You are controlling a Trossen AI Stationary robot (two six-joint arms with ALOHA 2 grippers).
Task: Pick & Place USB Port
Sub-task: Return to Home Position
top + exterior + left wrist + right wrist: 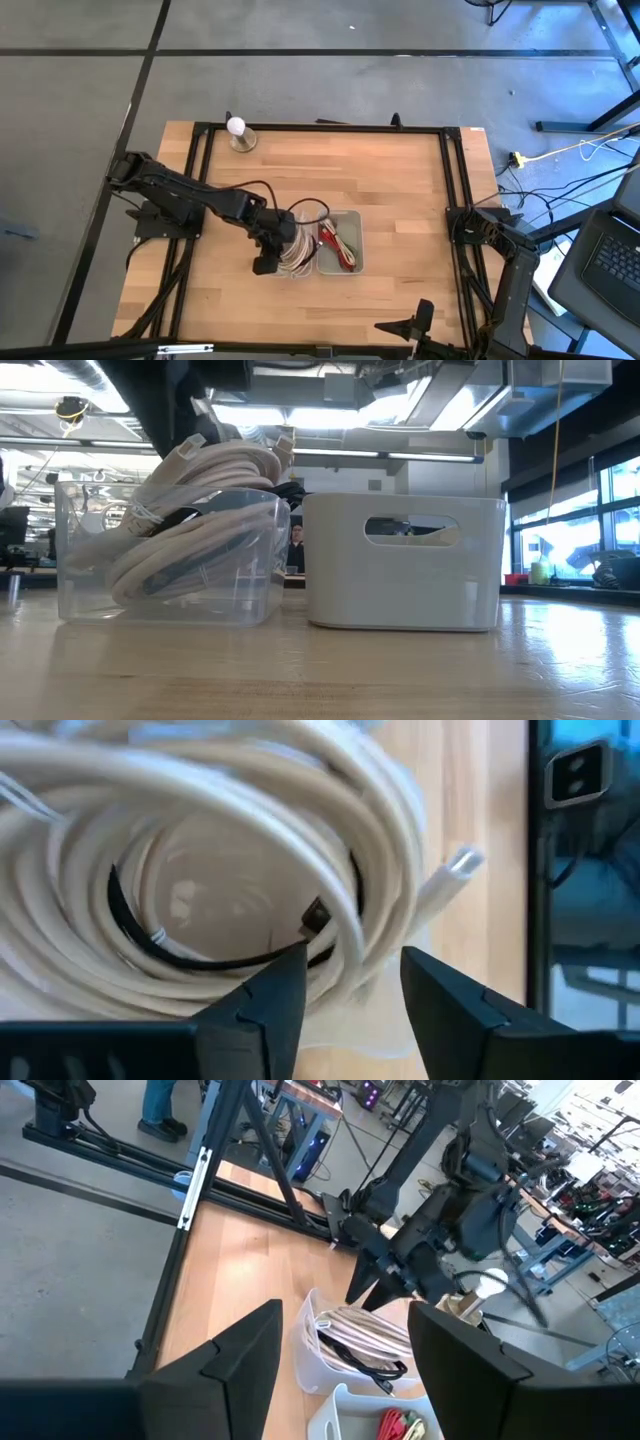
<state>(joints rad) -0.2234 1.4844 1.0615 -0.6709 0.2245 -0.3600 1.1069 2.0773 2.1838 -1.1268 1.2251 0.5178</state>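
A clear bin (297,255) at the table's middle holds a coil of white USB cables (200,850) with a thin black cable (190,955) among them. The coil rises above the bin's rim in the low view (200,480), with a white plug (186,450) on top. My left gripper (280,243) is open over this bin. In the left wrist view (350,985) its fingers stand on either side of the coil's outer strands. A white bin (340,243) beside it holds red cables (335,242). My right gripper (340,1350) is open and empty high above the table's near edge. My left gripper has its open fingers on either side of the outer white strands (352,935) at the coil's edge, coming from above. Whether the fingers touch the strands I cannot tell. The coil lies in the clear bin.
A white ball on a round stand (238,133) is at the table's far left. A black frame (450,180) runs around the table. Bare wood lies on the far side (340,170) and the near side of the bins.
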